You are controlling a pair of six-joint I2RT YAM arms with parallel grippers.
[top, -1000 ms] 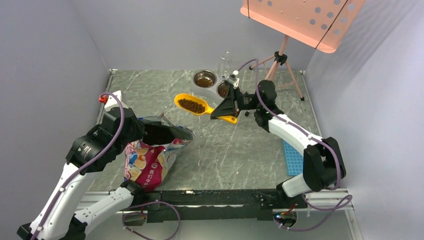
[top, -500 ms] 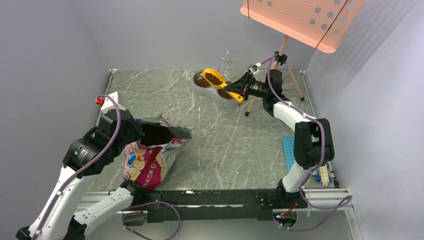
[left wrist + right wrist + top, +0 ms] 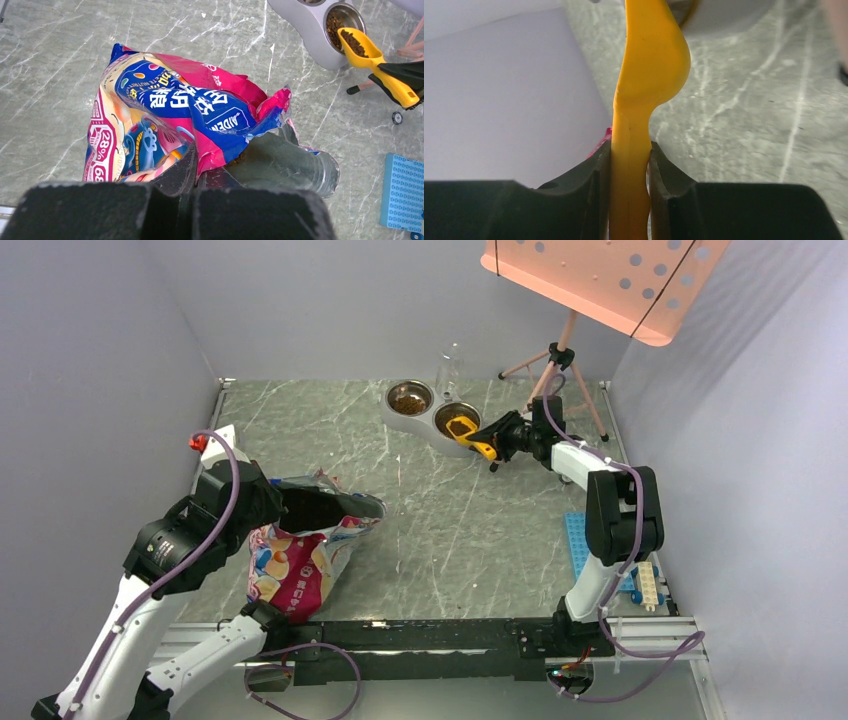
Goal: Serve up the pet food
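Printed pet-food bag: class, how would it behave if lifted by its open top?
Probably floppy: the bag is creased and slumped. Likely bottom-heavy, as kibble seems to lie inside. Its glossy film may slip where the left hand pinches its rim.

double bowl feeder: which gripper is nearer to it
Right. The right gripper sits just beside the feeder, holding the yellow scoop over one of its bowls. The left gripper is far off toward the near left, shut on the printed bag.
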